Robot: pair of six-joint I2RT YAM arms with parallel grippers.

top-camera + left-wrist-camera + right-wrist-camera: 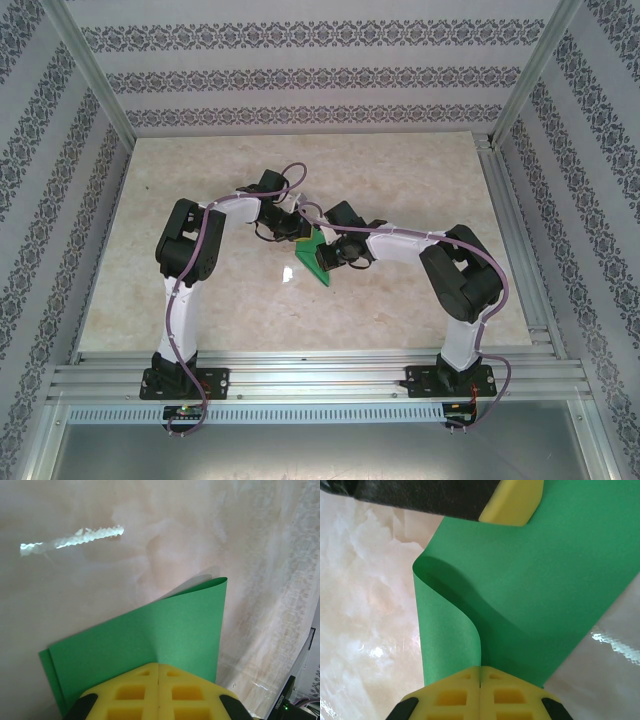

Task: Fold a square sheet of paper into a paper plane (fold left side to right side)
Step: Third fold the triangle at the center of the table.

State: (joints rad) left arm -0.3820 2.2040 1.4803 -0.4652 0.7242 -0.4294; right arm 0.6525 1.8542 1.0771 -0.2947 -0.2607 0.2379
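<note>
Marble-patterned tabletop (420, 190) spreads pale and glossy inside an aluminium frame, and at its near edge a rail (320, 378) carries the two arm bases side by side. From there the left arm (185, 260) and the right arm (460, 280) rise and bend inward, so that their wrists meet over the middle of the table. The left gripper (159, 672) has its yellow fingers pressed together with no gap, pinching one edge of the square sheet of paper (316, 262). The right gripper (480, 676) is likewise closed tight, on the opposite edge of the same green sheet. Between the two grips the paper is bent over on itself: one layer lies flat, and a second layer curls up from it in a soft, rounded loop that is not pressed into a crease. From above, the sheet shows as a narrow green wedge just below the two wrists, low over the table; whether its near corner touches the surface cannot be told. Beyond the arms the bare tabletop runs back to patterned wallpaper (300, 70).
</note>
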